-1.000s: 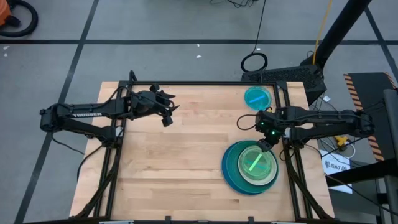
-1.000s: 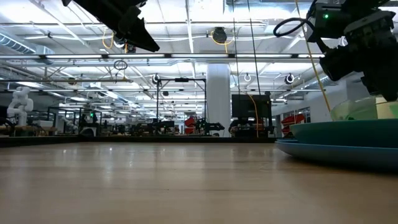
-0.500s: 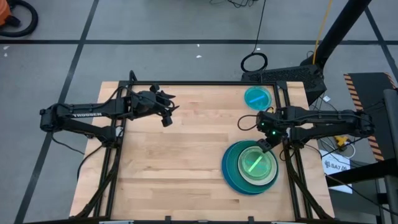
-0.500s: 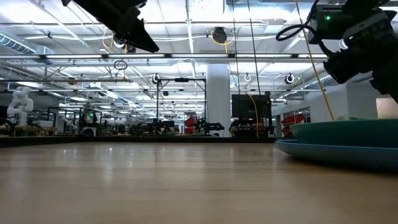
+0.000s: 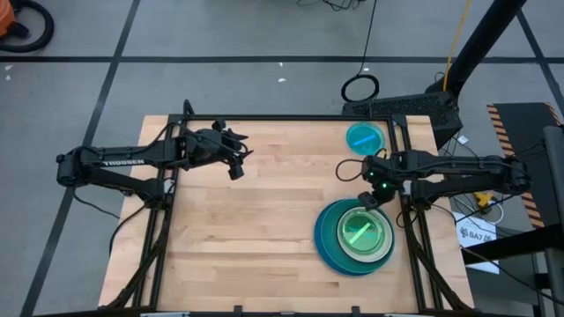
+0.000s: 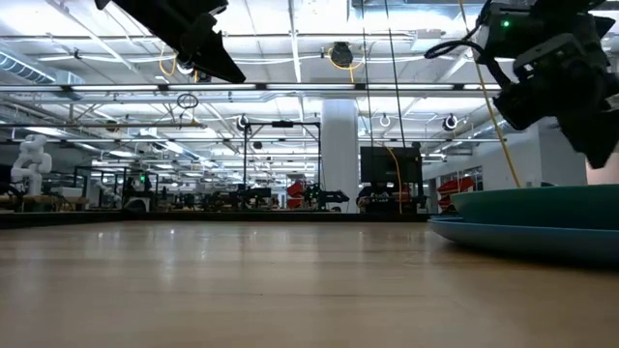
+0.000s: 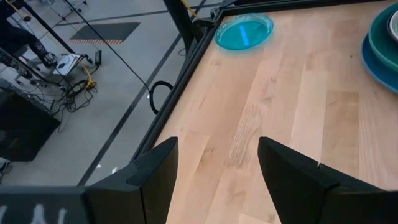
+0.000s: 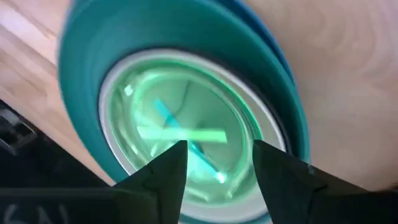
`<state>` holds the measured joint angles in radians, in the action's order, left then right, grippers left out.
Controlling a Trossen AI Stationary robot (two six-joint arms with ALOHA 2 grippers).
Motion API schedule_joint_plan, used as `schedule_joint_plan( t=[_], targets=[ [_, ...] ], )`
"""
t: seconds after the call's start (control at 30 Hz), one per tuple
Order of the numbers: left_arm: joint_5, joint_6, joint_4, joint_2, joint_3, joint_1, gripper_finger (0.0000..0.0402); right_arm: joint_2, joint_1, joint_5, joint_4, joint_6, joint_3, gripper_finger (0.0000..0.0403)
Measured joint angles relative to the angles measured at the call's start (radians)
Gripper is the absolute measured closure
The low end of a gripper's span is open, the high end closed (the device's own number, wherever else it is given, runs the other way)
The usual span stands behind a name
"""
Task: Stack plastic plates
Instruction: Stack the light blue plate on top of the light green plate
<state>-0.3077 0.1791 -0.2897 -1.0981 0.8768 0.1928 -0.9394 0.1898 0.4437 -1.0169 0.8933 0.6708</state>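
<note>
Bench [image 5: 256, 220]: plate stack [image 5: 354, 236] near right edge; last cyan plate [image 5: 365, 137] at far right corner. Right end effector [image 5: 371, 199], fingers spread, empty, above stack's far rim. Left end effector [image 5: 236, 162] open, empty, idle. Next: approach cyan plate's rim low.

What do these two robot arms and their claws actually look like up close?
Both arms are slim and black, built of jointed segments with dark cables looped alongside. The left arm carries white lettering on its side; the right arm shows a small green light near its wrist. The left gripper and the right gripper each end in two flat, dark, wedge-shaped fingers.
</note>
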Motion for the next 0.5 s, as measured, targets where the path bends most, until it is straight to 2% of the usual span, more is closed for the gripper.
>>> schedule_joint_plan(
  t=[0.13, 0.4, 0.5],
  targets=[
    [0.000, 0.007, 0.000, 0.000, 0.000, 0.000, 0.0174, 0.000, 0.000, -0.058, 0.047, 0.014, 0.014, 0.0230],
    [0.000, 0.026, 0.001, 0.000, 0.000, 0.000, 0.0174, -0.005, 0.001, -0.269, 0.219, 0.015, 0.089, 0.0231],
    [0.000, 0.033, 0.002, 0.000, 0.000, 0.005, 0.0174, -0.023, 0.010, -0.316, 0.279, 0.013, 0.112, 0.0232]
  ],
)
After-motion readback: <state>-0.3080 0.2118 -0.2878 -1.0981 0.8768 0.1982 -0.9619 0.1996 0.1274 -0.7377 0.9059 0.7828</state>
